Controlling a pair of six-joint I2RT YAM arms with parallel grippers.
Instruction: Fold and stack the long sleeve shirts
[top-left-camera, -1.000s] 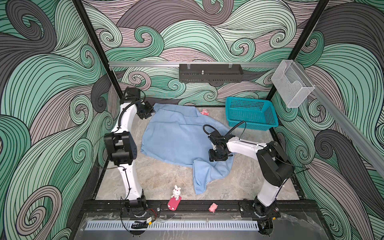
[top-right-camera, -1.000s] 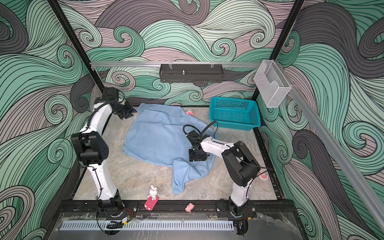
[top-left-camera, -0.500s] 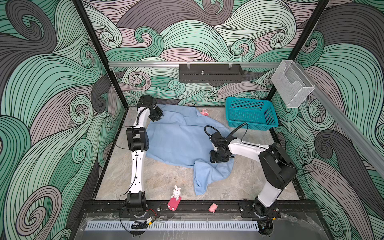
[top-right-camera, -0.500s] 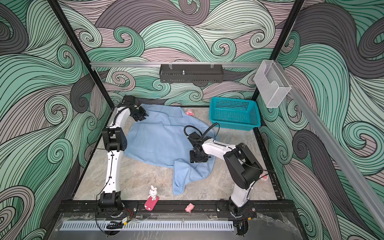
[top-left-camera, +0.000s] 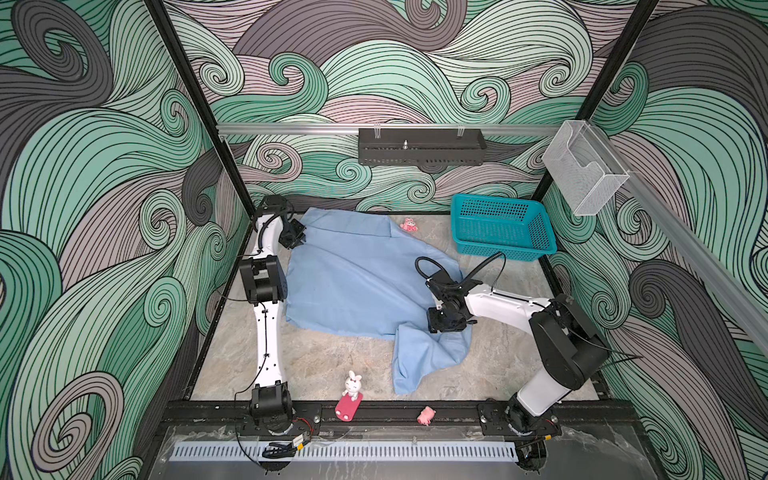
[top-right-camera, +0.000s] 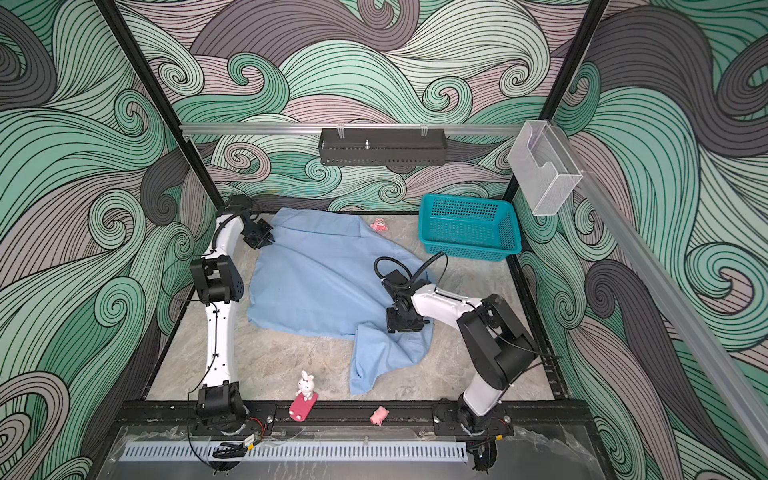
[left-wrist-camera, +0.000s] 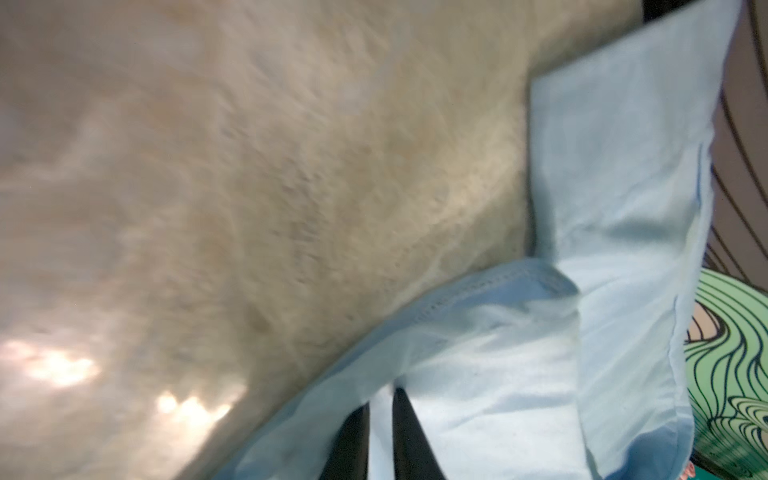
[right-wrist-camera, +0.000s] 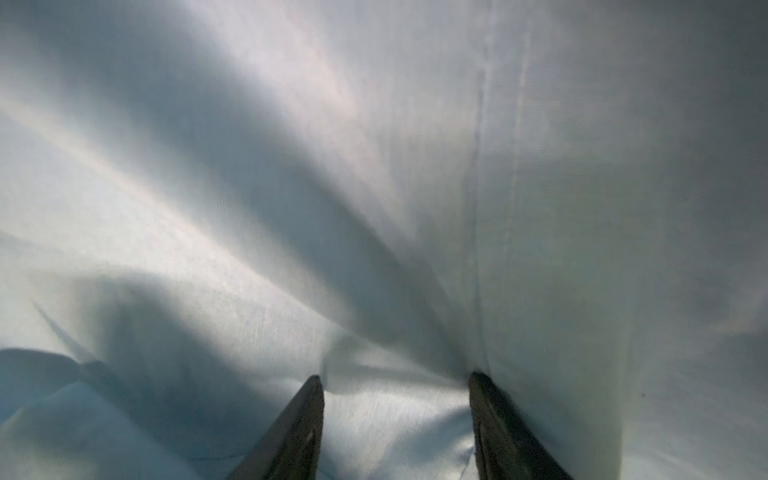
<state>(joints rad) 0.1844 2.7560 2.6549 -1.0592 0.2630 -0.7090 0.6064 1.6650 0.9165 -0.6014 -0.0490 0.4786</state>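
Note:
One long sleeve shirt of light blue cloth lies spread on the stone table in both top views, with a crumpled part trailing toward the near edge. My left gripper is at its far left corner. In the left wrist view the gripper has its fingers nearly together with a strip of the shirt pinched between them. My right gripper rests on the shirt's near right part. In the right wrist view the gripper is open, its fingers pressed into the shirt.
A teal basket stands at the far right. A small pink toy lies by the shirt's far edge. A white rabbit figure and a pink pig sit near the front rail. Bare table shows at the near left.
The left arm has swung its gripper onto the shirt's far left corner and the fingers have closed on the cloth. The right gripper has stayed in place on the shirt.

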